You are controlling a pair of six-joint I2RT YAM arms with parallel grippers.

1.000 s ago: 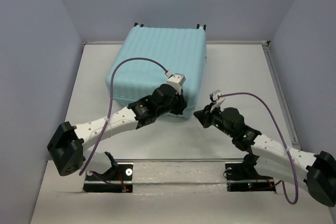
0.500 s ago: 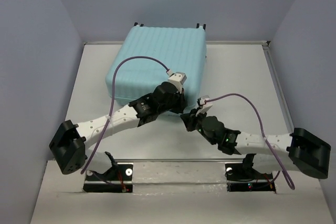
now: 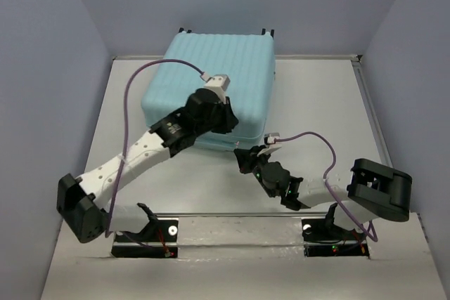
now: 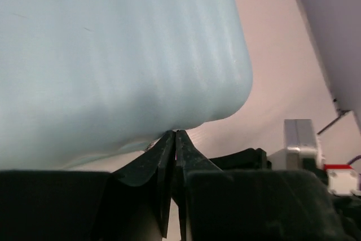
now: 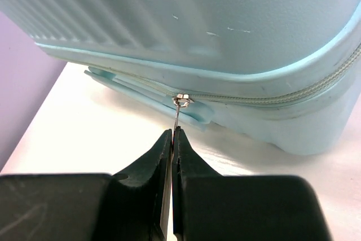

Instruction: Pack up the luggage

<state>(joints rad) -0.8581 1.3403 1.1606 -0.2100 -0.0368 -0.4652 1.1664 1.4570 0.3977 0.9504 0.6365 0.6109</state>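
Note:
The luggage [image 3: 211, 61] is a pale aqua ribbed hard-shell suitcase lying flat and closed at the back centre of the table. My left gripper [image 3: 230, 124] is over its near right part. In the left wrist view the fingers stand pressed together, and the left gripper [image 4: 175, 134] tips are clear of the shell [image 4: 113, 55] with nothing between them. My right gripper [image 3: 241, 154] is low at the suitcase's near right corner. In the right wrist view the right gripper [image 5: 172, 132] is shut on the thin metal zipper pull [image 5: 177, 111], which hangs from the slider [image 5: 182, 99] on the luggage [image 5: 237, 21].
A white table [image 3: 316, 103] carries the suitcase, with a raised rail [image 3: 370, 117] along its right side and grey walls close on three sides. Purple cables [image 3: 151, 68] loop above both wrists. The arm bases [image 3: 144, 233] sit at the near edge.
My left gripper has risen and moved back-left over the lid. My right gripper has slid left along the suitcase's near edge, its arm folding low, still shut on the zipper pull.

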